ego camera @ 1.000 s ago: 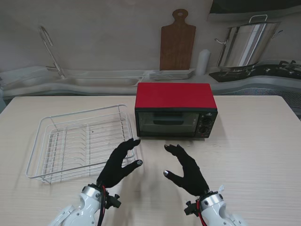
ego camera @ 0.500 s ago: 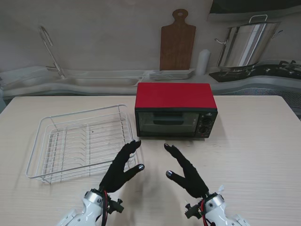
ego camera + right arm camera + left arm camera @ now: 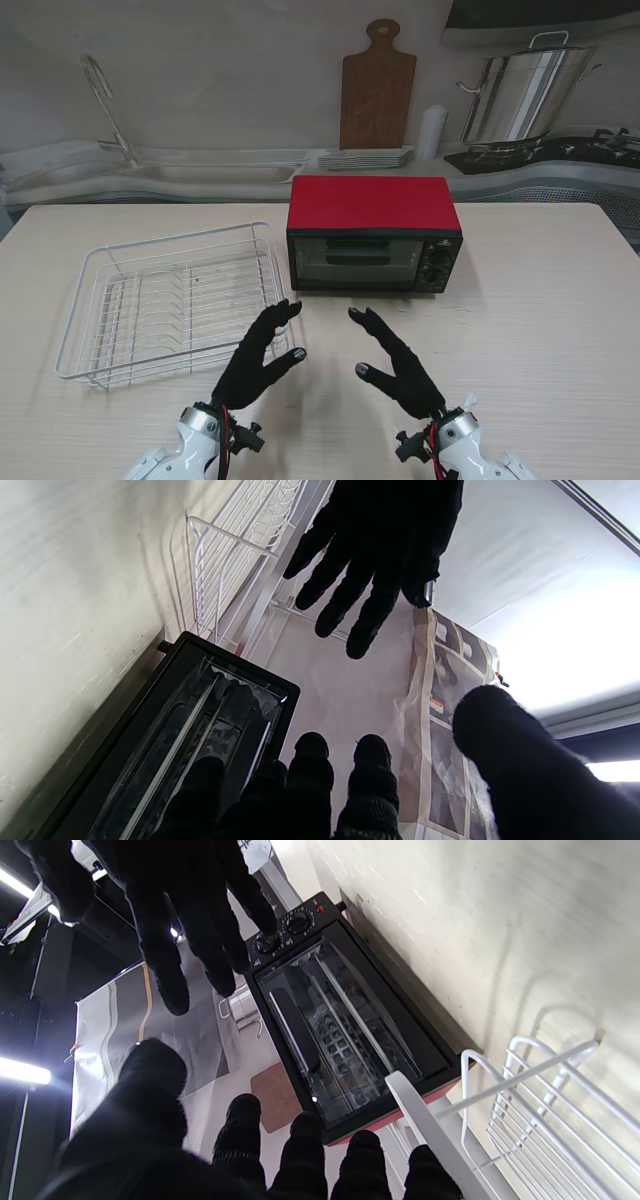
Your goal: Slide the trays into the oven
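Note:
A red oven [image 3: 373, 233] with a black front stands at the table's middle, its glass door [image 3: 345, 1035] shut; racks show behind the glass. No tray lies outside it in any view. My left hand [image 3: 258, 355], in a black glove, floats open in front of the oven, fingers spread, holding nothing. My right hand [image 3: 398, 363] hangs open beside it, palm facing the left one. Both are nearer to me than the oven and apart from it. Each wrist view shows the other hand [image 3: 165, 915] [image 3: 375, 545] and the oven door [image 3: 200, 730].
A white wire dish rack [image 3: 170, 300] sits left of the oven, its near right corner close to my left hand. Behind the table are a sink counter, a wooden cutting board [image 3: 377, 90], stacked plates [image 3: 365, 157] and a steel pot [image 3: 520, 95].
Both hands have drawn back slightly toward me over the last second and their fingers stay spread. The oven and the rack have not moved.

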Robot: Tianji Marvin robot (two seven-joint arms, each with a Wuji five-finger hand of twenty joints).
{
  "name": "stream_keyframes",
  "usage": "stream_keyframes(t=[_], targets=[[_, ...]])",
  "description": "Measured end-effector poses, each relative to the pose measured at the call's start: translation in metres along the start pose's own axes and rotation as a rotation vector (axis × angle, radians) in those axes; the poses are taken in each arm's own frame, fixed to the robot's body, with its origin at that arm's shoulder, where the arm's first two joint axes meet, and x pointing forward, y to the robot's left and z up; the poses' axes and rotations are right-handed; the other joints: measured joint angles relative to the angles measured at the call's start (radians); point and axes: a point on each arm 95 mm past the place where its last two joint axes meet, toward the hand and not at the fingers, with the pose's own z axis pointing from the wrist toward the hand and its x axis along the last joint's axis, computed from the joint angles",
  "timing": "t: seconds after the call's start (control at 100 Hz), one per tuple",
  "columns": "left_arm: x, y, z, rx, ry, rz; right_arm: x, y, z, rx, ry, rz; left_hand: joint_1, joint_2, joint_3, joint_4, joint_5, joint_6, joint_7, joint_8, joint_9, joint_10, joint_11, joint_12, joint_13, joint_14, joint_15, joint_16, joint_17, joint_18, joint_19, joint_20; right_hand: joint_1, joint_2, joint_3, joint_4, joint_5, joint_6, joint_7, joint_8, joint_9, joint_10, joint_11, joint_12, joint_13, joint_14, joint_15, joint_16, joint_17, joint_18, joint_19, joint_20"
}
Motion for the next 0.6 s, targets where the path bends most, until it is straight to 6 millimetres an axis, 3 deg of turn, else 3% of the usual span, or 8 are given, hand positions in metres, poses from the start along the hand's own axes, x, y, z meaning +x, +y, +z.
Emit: stream_keyframes(t=[0.17,0.36,0.6], targets=[[0.0004,-0.0001,0.0004,-0.029,-0.006,-0.010,-0.0009,-0.0012,0.0003,-0.008,-0.023,0.001,0.000,-0.001,0.000,0.000,0.000,0.000,0.014,0.002,0.000,0.000,0.001,0.000,0.000,0.000,0.001,0.007,-0.022,-0.017,-0.004,0.009,0.004,-0.011,0.011,-0.001,0.000,0.000,0.002,0.000,0.001,0.000,0.000,0.000,0.000,0.000,0.000,0.000,-0.002,0.000,0.002,0.000],[0.0033,-0.0041,0.0027,-0.048,-0.012,-0.003,-0.0004,0.0001,0.0032,-0.013,-0.033,0.002,0.000,-0.001,0.000,0.000,0.000,0.000,0.014,0.002,0.000,0.000,0.002,0.000,0.000,0.000,0.001,0.008,-0.001,0.000,-0.009,0.010,0.020,-0.094,0.071,-0.004,-0.016,-0.008,0.016,0.000,-0.008,0.000,0.000,0.000,0.000,0.000,0.000,0.000,-0.002,0.000,0.002,0.000],[0.0062,-0.0010,0.0027,-0.061,-0.002,-0.009,0.0003,-0.0006,0.0037,-0.024,-0.024,0.014,0.000,-0.001,0.001,0.000,0.000,0.000,0.014,0.002,0.000,0.000,0.002,0.000,0.000,0.000,0.001,0.008,-0.001,0.001,-0.009,0.010,0.020,-0.105,0.096,-0.003,-0.016,-0.008,0.014,-0.011,-0.008,0.000,0.000,0.000,0.000,0.000,0.000,0.000,-0.002,0.000,0.002,0.000]])
